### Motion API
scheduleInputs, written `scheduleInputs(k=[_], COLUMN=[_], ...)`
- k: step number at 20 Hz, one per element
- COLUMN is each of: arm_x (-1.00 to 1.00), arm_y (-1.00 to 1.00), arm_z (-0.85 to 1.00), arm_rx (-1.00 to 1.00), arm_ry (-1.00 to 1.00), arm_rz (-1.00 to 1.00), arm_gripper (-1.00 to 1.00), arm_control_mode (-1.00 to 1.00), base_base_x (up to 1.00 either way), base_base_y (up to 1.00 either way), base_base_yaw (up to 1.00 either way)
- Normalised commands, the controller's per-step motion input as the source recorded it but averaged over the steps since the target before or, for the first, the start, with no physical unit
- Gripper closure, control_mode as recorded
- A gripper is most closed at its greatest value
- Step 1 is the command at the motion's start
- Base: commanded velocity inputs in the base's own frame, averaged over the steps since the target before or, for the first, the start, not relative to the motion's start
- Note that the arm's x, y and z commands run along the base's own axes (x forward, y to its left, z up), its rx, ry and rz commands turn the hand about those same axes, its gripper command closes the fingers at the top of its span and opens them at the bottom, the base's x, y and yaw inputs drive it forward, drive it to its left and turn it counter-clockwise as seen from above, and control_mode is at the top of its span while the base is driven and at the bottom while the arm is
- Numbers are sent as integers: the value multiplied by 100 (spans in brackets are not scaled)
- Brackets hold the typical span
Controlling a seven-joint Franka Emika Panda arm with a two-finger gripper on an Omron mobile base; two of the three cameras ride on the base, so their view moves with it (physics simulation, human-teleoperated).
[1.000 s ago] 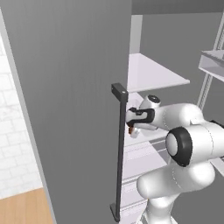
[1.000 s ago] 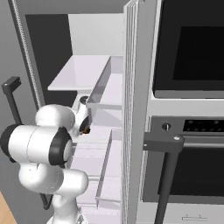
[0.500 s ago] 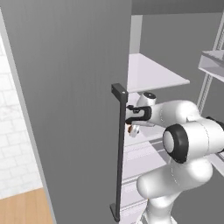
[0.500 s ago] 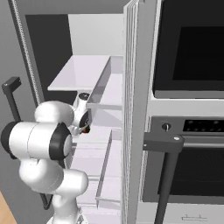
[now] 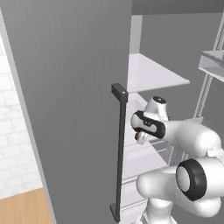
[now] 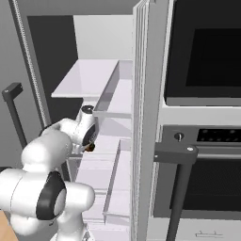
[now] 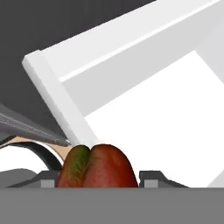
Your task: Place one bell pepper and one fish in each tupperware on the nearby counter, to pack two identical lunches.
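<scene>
Pepper gripped inside the fridge – retract next

Left to right: fridge door handle [image 5: 119,148], then our gripper [image 5: 140,136] closed on the bell pepper [image 7: 97,167], which sits between the fingertips over a white fridge drawer [image 7: 144,105]. We'd lift first, then back straight out, clear of the drawer lip and the shelf [image 6: 89,80] above.

Fingers [image 7: 97,183] clamp bell pepper [image 7: 97,168].
</scene>
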Motion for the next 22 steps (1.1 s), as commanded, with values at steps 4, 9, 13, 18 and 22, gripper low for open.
scheduleInputs(k=[4,9,13,18,22], arm_x=[-97,-98,-76,-29,-45], arm_y=[-1,0,4,-1,-18], arm_z=[95,96,74,78,97], arm_rx=[0,-2,-6,1,11], arm_ry=[0,0,-8,4,15], arm_rz=[0,-3,-31,-59,-57], arm_gripper=[100,100,100,100,100], arm_control_mode=[-100,-100,-100,-100,-100], base_base_x=[0,0,0,0,0], base_base_y=[0,0,0,0,0], base_base_yaw=[0,0,0,0,0])
